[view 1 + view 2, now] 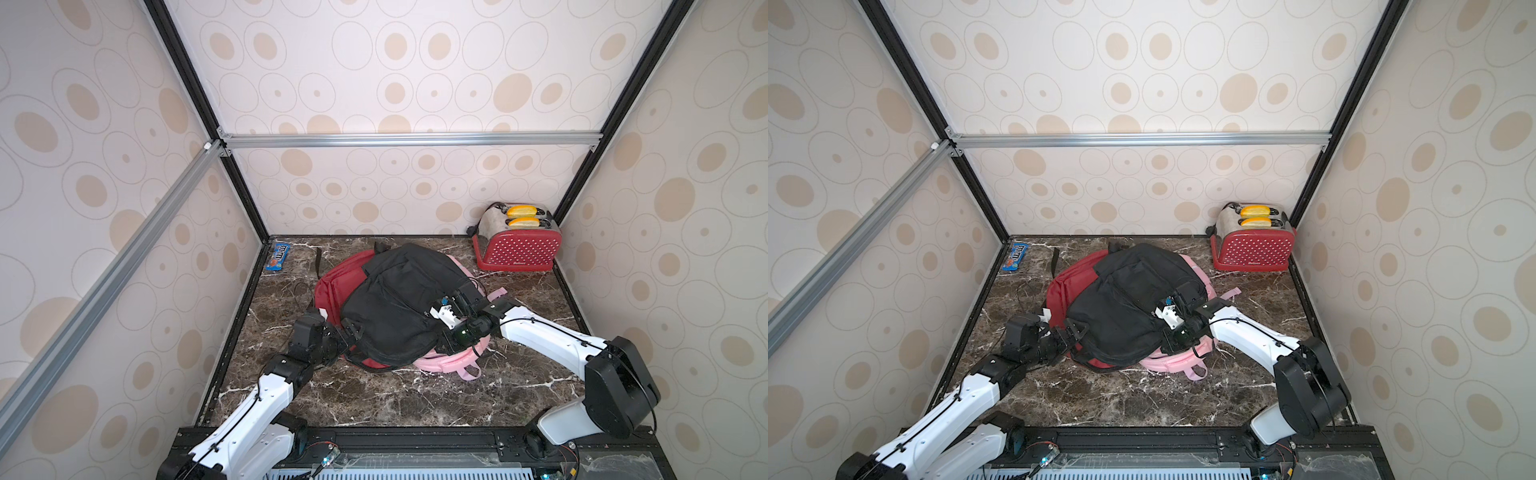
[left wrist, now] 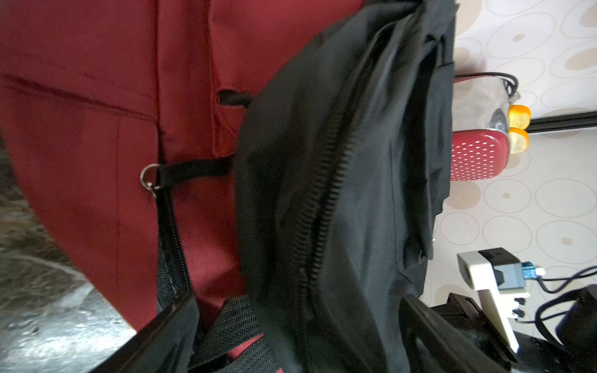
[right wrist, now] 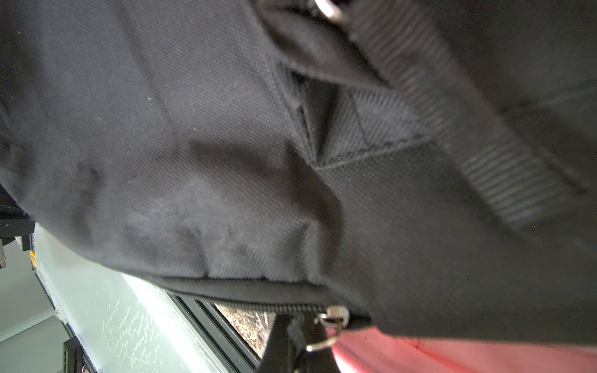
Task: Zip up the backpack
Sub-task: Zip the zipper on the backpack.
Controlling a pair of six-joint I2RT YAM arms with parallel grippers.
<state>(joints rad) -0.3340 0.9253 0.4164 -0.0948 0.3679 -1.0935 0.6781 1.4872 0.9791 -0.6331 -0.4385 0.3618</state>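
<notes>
Top views, both: two white-and-black arms reach in from the near edge of the brown marble-patterned tabletop (image 1: 395,399).

1. The left gripper (image 1: 352,331) sits at the near-left edge of the black fabric backpack (image 1: 395,307). In the left wrist view its two black fingers (image 2: 168,336) stand wide apart. A black webbing strap (image 2: 239,326) and the edge of the backpack lie between them. A black toothed zip track (image 2: 326,206) runs along the side of the backpack beyond the fingers. Whether its two rows are joined cannot be told.

2. The right gripper (image 1: 444,341) sits at the near-right edge of the same backpack, just above a pink fabric backpack (image 1: 449,362). In the right wrist view black fabric fills most of the frame. A silver metal zip slider (image 3: 336,315) with a wire ring sits at the lower seam. The fingers are together just beside the slider. Whether they pinch its pull cannot be told.

3. The black fabric backpack lies in the middle of the tabletop. It rests on a dark red fabric backpack (image 1: 332,282) to the left and on the pink fabric backpack to the right.

4. At the far right corner stands a red toaster with white dots (image 1: 517,249), with two yellow bread pieces (image 1: 524,210) in its slots.

5. At the far left corner a blue candy packet (image 1: 279,257) lies flat beside the wall.
</notes>
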